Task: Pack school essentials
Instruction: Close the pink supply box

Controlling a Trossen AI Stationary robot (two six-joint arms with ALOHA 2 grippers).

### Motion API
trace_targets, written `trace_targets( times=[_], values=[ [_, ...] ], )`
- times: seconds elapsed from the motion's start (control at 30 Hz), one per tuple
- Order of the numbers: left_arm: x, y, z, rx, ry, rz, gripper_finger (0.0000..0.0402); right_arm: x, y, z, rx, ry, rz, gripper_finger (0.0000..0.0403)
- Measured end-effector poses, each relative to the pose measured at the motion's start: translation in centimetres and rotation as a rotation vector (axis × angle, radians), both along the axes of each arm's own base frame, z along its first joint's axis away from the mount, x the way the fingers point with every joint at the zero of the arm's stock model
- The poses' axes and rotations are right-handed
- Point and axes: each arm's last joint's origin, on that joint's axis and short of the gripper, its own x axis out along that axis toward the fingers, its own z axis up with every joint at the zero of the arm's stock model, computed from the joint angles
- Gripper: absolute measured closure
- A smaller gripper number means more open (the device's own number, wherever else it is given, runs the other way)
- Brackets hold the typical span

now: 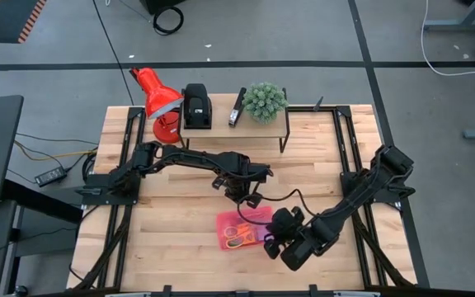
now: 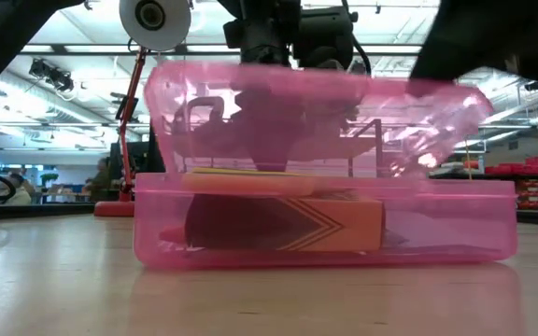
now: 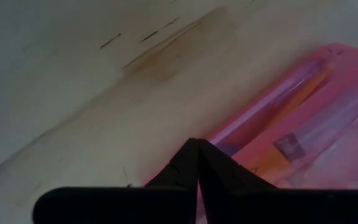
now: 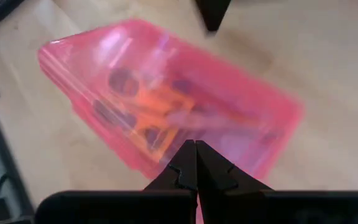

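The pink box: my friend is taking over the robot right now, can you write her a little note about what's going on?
Left gripper: shut, at the far edge of the pink box.
Right gripper: shut, at the box's right end.
Things: the scissors and the crayon box lie inside; the other supplies are hard to make out through the plastic.
Done: items are in the box.
Left: the lid stands half raised, so it likely needs pressing shut.

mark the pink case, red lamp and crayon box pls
pink case [image 1: 231, 221]: high view, its lid.
red lamp [image 1: 156, 89]: high view, its shade.
crayon box [image 2: 330, 224]: low view, its chevron-printed side, inside the case.
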Motion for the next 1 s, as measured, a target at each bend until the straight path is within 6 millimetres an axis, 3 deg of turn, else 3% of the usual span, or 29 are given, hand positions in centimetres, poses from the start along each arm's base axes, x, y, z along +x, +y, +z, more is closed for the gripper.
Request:
trace_targets(
  times=[0.23,0.77,1.0],
  values=[
    [0.0,0.1,0.0,0.022,-0.024,-0.062,0.0373,-0.4,0.0,-2.8,0.12,-0.019,0.031,0.0397],
    [0.0,0.0,0.1,0.026,-0.032,-0.087,0.0378,-0.5,-0.2,-3.1,0.052,-0.018,0.062,0.0397],
    [0.0,0.0,0.1,0.027,-0.033,-0.087,0.0375,-1.2,-1.1,-5.1,0.082,-0.018,0.01,0.0397]
  ],
)
